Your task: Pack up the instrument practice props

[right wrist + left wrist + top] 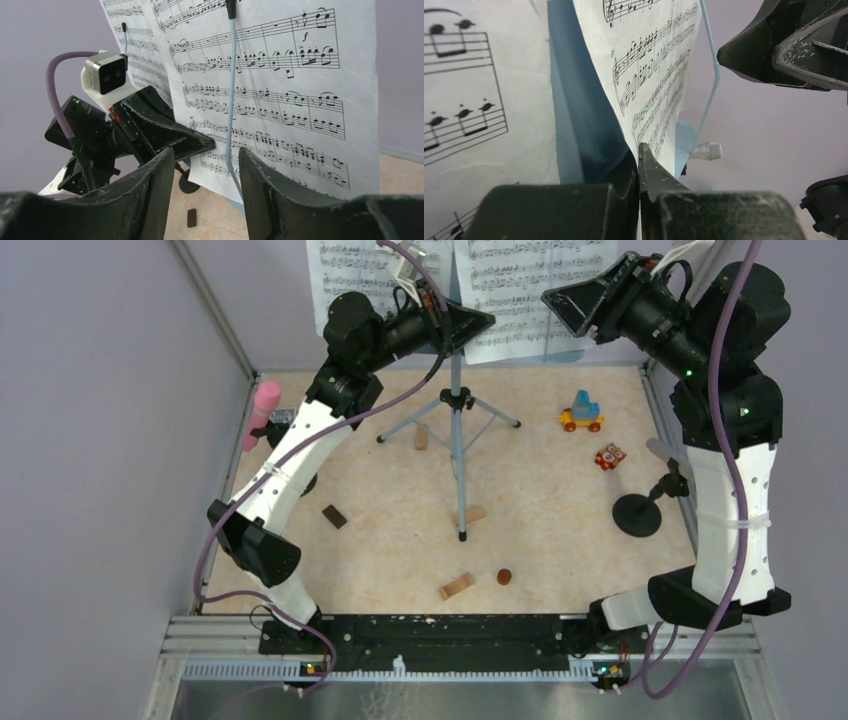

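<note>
I log: left hand [639,152] pinched shut on sheet-music page [649,75] edge; right hand [206,157] parted, empty, facing that page.

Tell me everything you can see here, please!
sheet-music pages: two, white, on the rack at the back
music rack: one, pale blue, behind the pages
tripod legs: one set, grey-blue, mid-table
pink microphone: one, pink, left edge
silver microphone: one, silver, beyond the pages, left wrist view
mic holder: one clearly seen, black, right side
toy vehicles: two, colourful, right rear
wooden blocks: three, light brown, scattered, plus two darker pieces
left gripper: one, black, shut on a page's edge
right gripper: one, black, open beside the right page
</note>
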Available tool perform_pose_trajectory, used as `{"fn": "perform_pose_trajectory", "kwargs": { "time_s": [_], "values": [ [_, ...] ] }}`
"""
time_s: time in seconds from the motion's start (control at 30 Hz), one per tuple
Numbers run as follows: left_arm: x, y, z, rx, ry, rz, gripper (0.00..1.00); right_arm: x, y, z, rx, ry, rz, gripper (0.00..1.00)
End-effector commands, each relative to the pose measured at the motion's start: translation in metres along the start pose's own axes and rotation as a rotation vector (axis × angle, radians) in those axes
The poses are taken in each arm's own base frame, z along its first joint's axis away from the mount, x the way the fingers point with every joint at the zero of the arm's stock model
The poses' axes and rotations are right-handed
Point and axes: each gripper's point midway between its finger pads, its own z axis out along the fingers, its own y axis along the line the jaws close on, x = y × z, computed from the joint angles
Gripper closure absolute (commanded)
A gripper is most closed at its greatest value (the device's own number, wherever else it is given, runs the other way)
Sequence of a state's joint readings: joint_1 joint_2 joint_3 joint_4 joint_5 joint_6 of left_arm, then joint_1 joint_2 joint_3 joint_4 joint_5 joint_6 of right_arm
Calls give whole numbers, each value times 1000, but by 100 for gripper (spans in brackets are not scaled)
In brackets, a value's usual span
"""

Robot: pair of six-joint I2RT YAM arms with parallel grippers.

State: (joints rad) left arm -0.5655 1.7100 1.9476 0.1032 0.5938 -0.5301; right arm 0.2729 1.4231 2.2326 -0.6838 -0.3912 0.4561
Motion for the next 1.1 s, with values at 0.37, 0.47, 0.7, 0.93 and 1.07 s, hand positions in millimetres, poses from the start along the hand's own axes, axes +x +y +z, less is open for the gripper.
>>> {"fn": "perform_pose_trajectory", "kwargs": {
  "time_s": [0.37, 0.47, 0.7, 0.93, 1.07],
  "values": [
    [-25, -21, -8, 23, -42, 46, 100, -10, 5, 29, -67, -10, 27, 66],
    [-25, -21, -8, 21, -41, 47, 100, -12, 10, 29, -91, -15, 21, 78],
    [-28, -24, -12, 12, -42, 55, 100, -27, 28, 14, -177, -121, -69, 100],
    [-32, -29, -22, -9, -49, 62, 100, -28, 23, 9, -159, -168, -95, 100],
    [-40, -39, -36, -30, -49, 94, 100, -27, 19, 8, -130, -167, -105, 100]
  ]
}}
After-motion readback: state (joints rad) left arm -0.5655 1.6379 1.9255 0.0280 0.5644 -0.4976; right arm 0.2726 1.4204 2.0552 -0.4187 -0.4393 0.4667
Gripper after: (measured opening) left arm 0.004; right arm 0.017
